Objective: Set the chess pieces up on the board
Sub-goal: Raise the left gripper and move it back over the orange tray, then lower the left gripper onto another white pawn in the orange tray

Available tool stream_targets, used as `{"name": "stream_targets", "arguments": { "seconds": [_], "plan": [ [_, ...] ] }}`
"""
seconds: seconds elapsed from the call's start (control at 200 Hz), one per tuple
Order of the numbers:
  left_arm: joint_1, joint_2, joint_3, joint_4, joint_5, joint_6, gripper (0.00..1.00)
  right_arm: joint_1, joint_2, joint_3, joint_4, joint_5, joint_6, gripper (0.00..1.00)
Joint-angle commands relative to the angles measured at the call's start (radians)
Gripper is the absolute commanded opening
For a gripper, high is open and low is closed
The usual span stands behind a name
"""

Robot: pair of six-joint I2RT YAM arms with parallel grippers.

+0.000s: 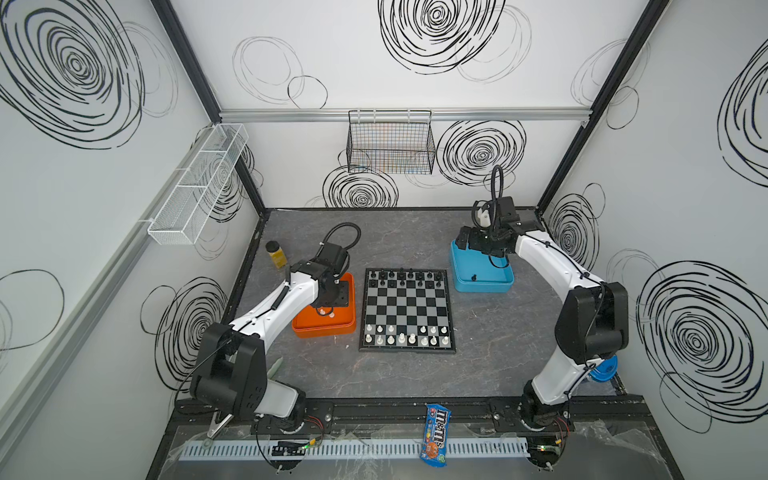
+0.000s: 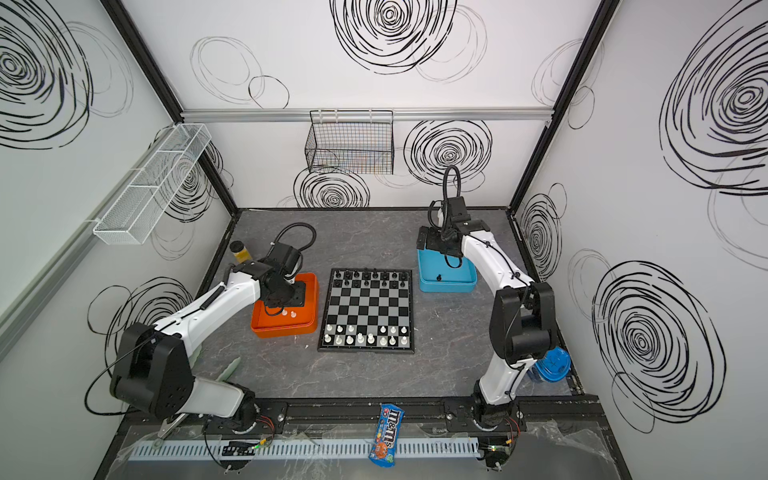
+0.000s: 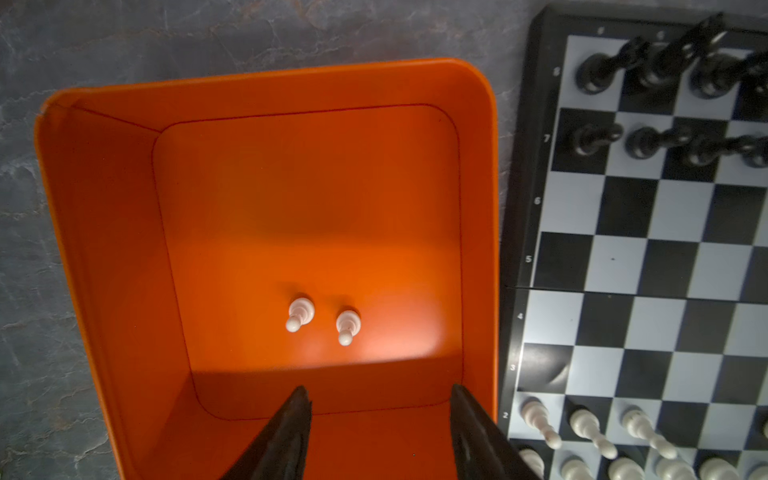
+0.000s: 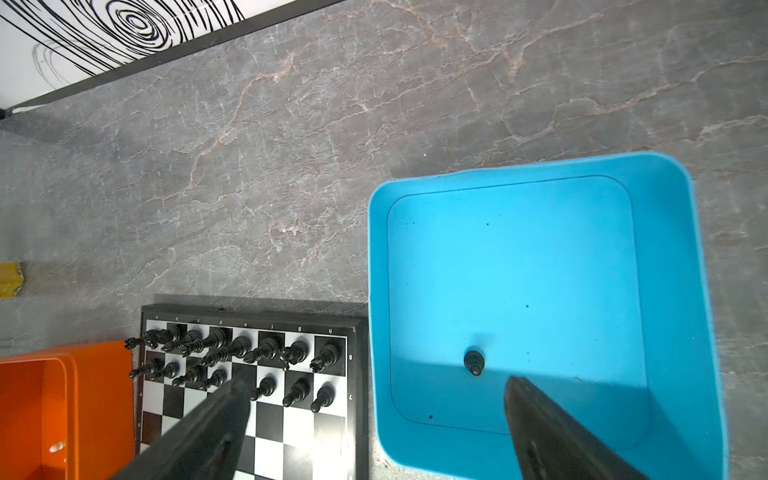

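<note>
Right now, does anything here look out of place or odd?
Yes. An M&M's bag lies across the front rail, off the table. Two white pawns sit in the orange tray and one black pawn in the blue tray, not on the board.

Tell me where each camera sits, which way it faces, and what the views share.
Both top views: high at the front, looking down at the board; the left arm and right arm show.
Left wrist: on the left arm, looking into the orange tray with two white pieces; open left gripper shows.
Right wrist: above the blue tray with one black piece; open right gripper shows.
Shared: both wrist views catch the board and orange tray.
</note>
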Motion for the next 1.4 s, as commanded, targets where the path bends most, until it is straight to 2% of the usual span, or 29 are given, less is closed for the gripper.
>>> {"name": "stream_targets", "arguments": {
  "seconds": [0.0, 0.265, 0.83, 1.396],
  "plan": [
    [0.034, 0.002, -0.011, 0.057, 0.006, 0.013, 0.58, 0.006, 0.005, 0.017, 0.001, 0.015, 0.008, 1.00],
    [0.082, 0.059, 0.003, 0.087, -0.010, 0.025, 0.57, 0.045, 0.034, -0.009, -0.004, 0.009, 0.002, 1.00],
    [0.163, 0.125, -0.073, 0.156, -0.008, 0.060, 0.50, 0.070, 0.045, -0.060, 0.010, 0.018, 0.001, 1.00],
    [0.167, 0.159, -0.107, 0.167, -0.025, 0.056, 0.43, 0.072, 0.050, -0.081, 0.015, 0.021, -0.003, 1.00]
  ]
}}
